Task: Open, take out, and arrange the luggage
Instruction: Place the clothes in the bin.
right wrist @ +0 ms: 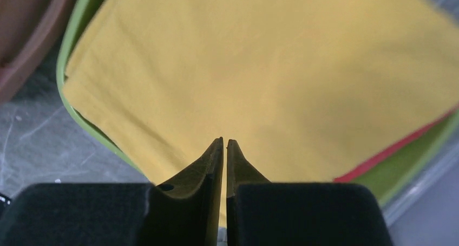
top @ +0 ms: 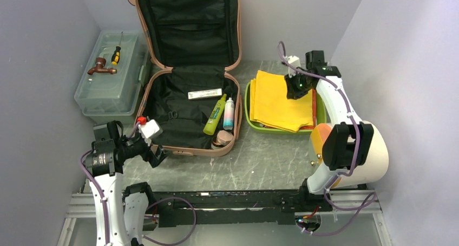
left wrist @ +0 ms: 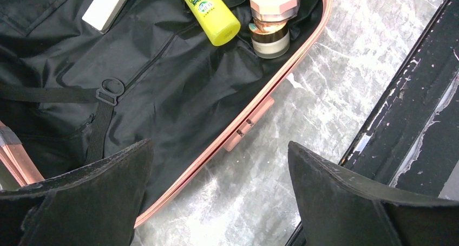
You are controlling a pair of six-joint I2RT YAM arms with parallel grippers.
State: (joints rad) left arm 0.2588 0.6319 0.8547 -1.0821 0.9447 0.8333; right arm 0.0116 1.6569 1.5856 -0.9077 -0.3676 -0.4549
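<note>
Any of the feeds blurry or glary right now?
Right wrist: the yellow cloth is soft and blurred, the right gripper sharper. Left wrist: crisp on the luggage lining, mild sheen on the table. Top external: even light, no glare.

Plain pale grey walls are closing in the scene on three sides, the left wall [top: 38, 94], back wall [top: 292, 18] and right wall [top: 411, 67] meeting in soft corners. A grey marbled desk [top: 270, 159], streaked with white, is filling the space between them. A black rail [top: 233, 202] is running along its near edge, a silver metal frame [top: 76, 208] lying beside it. Even, diffuse light is casting only faint shadows.
</note>
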